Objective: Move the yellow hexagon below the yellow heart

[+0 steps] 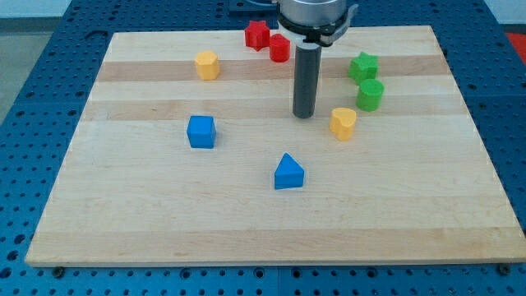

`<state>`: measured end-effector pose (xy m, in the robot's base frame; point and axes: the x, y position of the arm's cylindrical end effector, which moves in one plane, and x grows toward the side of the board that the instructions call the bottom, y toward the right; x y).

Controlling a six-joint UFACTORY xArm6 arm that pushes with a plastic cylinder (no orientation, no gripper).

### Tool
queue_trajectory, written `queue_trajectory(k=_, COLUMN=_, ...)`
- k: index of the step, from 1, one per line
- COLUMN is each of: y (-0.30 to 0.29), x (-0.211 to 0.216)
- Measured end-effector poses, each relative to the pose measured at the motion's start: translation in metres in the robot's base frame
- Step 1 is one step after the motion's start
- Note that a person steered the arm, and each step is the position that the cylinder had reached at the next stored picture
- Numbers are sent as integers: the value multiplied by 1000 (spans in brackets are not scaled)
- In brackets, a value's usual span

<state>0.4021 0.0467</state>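
Observation:
The yellow hexagon [207,64] sits near the view's top left on the wooden board [164,214]. The yellow heart [343,122] lies right of centre. My tip [305,114] stands on the board just left of the yellow heart, a small gap apart from it, and far to the right and below the yellow hexagon. The rod rises from the tip up to the arm at the view's top.
A red star-like block [257,34] and a red block [279,48] lie at the top centre. A green star-like block [363,66] and a green round block [371,94] lie above and right of the heart. A blue cube [201,131] and a blue triangle [288,173] lie lower.

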Motion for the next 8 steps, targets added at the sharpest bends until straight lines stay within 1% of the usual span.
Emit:
queue_trajectory(k=2, y=74, x=11)
queue_trajectory(k=3, y=79, x=14)
queue_trajectory(k=5, y=9, x=9)
queue_trajectory(k=6, y=-32, x=-23)
queue_trajectory(k=8, y=-48, x=-119)
